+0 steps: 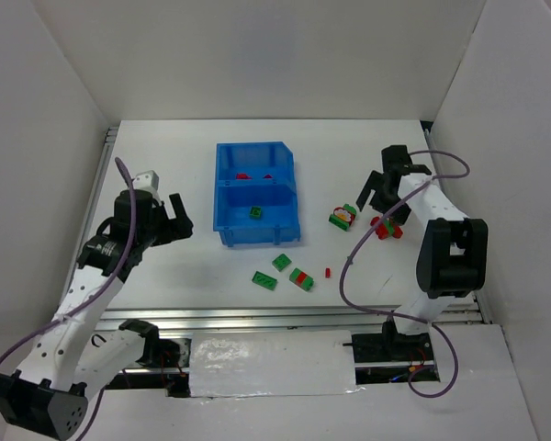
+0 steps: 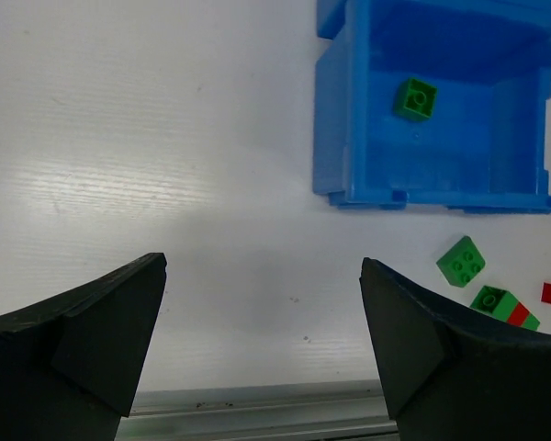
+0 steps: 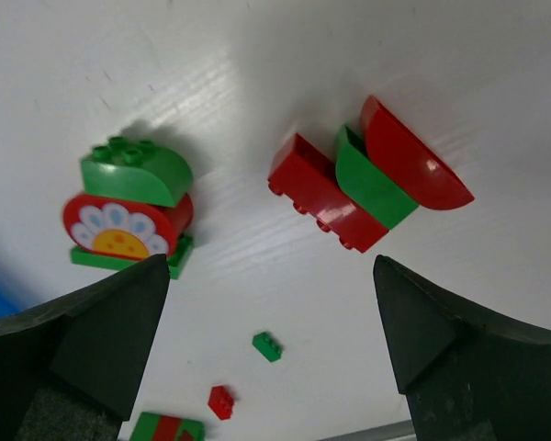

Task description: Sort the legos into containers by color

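The blue bin stands mid-table with its two containers. The far one holds red legos, the near one a green lego. Several loose legos lie in front of the bin, among them a green-red pair. A flower-faced red-green stack and a red-green-red cluster lie to the right. My left gripper hovers open over bare table, left of the bin. My right gripper is open above the table, between the stack and the cluster, holding nothing.
White walls close in the table on three sides. A metal rail runs along the near edge. A tiny green brick and a tiny red one lie below the right gripper's fingers.
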